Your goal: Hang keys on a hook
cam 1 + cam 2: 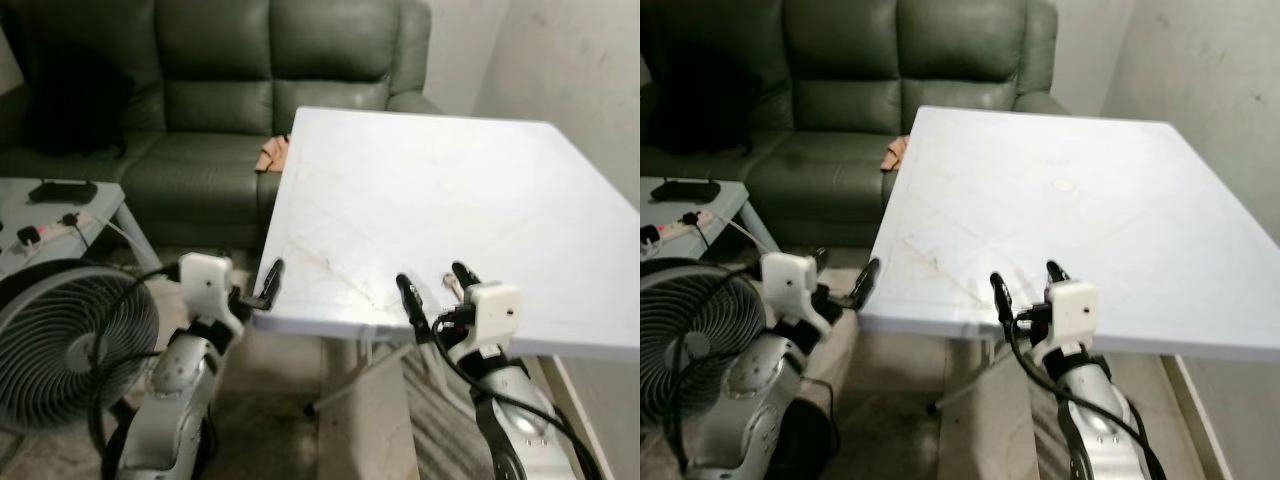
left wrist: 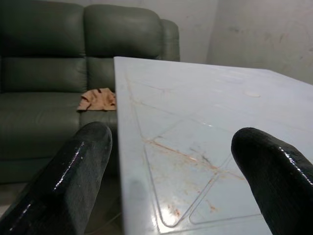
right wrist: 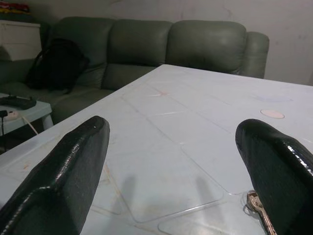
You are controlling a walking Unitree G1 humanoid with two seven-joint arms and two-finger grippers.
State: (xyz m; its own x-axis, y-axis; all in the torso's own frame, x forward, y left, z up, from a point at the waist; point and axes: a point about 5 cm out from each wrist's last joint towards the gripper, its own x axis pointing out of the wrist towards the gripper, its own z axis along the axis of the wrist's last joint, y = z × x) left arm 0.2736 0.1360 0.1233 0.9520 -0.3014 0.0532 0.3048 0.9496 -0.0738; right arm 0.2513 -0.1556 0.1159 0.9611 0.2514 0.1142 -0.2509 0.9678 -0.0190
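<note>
Reaching for keys (image 3: 258, 209) at the white table's (image 1: 450, 200) near edge.
Right gripper (image 1: 436, 290) spread wide at lower centre of frame, keys just beside one finger; left gripper (image 2: 166, 176) also spread, idle. Best lowered squarely, then closed over the ring.

head views downward, wrist views skimming table (image 1: 450, 190)

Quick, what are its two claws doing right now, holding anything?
Left tool: open, holding nothing, at the table's near left corner.
Right tool: open, holding nothing, over the near edge; keys lie beside one finger.
</note>
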